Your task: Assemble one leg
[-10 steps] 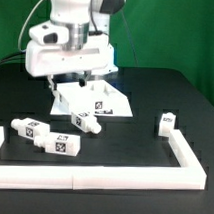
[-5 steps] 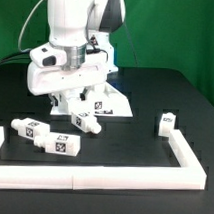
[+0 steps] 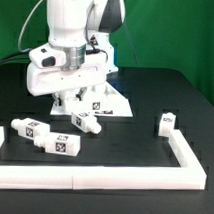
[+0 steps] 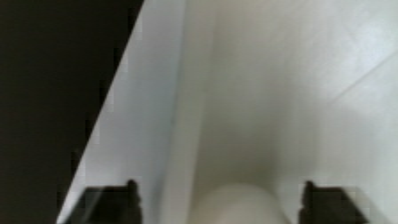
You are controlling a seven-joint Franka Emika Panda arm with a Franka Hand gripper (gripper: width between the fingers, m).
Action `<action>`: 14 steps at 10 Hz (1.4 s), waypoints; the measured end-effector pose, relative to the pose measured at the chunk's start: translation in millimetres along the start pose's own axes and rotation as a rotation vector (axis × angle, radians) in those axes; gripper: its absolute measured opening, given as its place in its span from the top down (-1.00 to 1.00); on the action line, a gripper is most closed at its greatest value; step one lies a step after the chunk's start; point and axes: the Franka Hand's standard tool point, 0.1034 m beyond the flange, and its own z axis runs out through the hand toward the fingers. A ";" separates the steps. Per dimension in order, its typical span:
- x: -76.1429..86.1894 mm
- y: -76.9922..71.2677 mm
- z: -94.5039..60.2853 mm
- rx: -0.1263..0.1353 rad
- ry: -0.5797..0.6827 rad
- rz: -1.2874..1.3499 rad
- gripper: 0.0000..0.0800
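Several stubby white legs with black-and-white tags lie on the black table. One leg (image 3: 86,121) lies just in front of the flat white square panel (image 3: 113,103), two lie at the exterior view's left (image 3: 24,129) (image 3: 59,143), and one stands at its right (image 3: 165,122). My gripper (image 3: 79,102) hangs low over the panel's near left part. In the wrist view the gripper (image 4: 221,205) is open, with its dark fingertips (image 4: 107,203) set wide apart over the panel (image 4: 249,90). A pale rounded shape (image 4: 249,207) shows between them, untouched; I cannot tell what it is.
The long white L-shaped border rail (image 3: 112,178) runs along the table's front and up the exterior view's right side. A green backdrop stands behind the arm.
The arm's head has moved down and turned over the panel between one second ago and half a second ago. Since then it has hardly moved. The legs lie as before.
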 end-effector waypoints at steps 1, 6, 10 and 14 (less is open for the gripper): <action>0.0 0.0 0.0 0.000 0.000 0.000 0.05; 22.4 -0.3 -9.4 -0.004 0.001 0.034 0.86; 74.8 4.6 -42.1 0.014 -0.065 0.076 0.86; 101.8 0.6 -76.2 0.030 -0.120 0.208 0.86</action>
